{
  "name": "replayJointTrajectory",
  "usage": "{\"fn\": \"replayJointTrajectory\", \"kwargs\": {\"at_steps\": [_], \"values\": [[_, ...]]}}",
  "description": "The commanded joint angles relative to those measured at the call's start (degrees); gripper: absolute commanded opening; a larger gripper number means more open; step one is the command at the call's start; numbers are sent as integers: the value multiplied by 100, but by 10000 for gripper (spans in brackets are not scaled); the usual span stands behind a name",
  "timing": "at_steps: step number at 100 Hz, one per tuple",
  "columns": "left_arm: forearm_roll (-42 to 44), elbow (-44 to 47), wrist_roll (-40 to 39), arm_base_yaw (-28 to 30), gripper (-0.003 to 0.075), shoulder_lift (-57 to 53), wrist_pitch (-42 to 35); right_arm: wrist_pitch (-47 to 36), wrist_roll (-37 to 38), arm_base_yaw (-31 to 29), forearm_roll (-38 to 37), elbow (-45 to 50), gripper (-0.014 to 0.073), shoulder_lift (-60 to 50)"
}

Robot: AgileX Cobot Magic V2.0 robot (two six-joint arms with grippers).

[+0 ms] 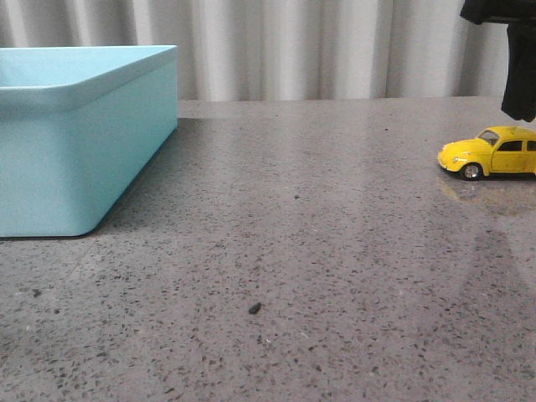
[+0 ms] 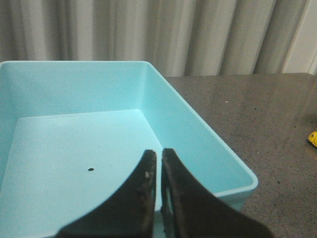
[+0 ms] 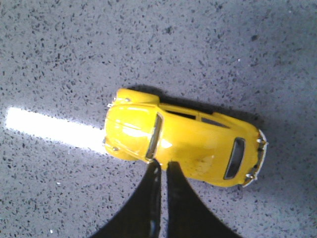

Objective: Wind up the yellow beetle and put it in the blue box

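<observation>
We are at the very start, by our reading: the yellow beetle (image 3: 182, 146) stands on its wheels on the grey speckled table (image 1: 293, 276), not yet grasped, and the winding has not begun. Our right gripper (image 3: 161, 168) hangs directly over the car, and in its wrist view the two dark fingers (image 3: 148, 198) are pressed together with only a thin slit between them, their tips just over the near side of the roof. Whether the tips touch the paint we cannot tell. From the front, the car (image 1: 490, 152) sits at the far right of the table, nose pointing toward the blue box (image 1: 84, 138), with the right gripper's dark fingers just above its roof.

Our left gripper (image 2: 159, 161) is likewise closed, fingertips meeting, and it hovers over the near wall of the box (image 2: 198, 129). Below and beyond those fingers the box floor is bare except for one small dark speck (image 2: 91, 169). The car lies well apart from these fingers.

For the next move we judge that the right fingers should stay shut, then come down and press on the car's roof. Winding likely means dragging it backward with the wheels pressed on the table, so the push on the roof should be firm.
</observation>
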Motion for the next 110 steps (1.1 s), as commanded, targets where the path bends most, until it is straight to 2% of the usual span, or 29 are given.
{"fn": "replayJointTrajectory", "kwargs": {"at_steps": [1,110], "values": [[-164,-209,-47,6,-21,63,-116,-179,1,-41,42,-185,-61,-193],[-280,-209,-47,6,-21,63,-90,-288,1,-41,-49,-242,-61,125]]}}
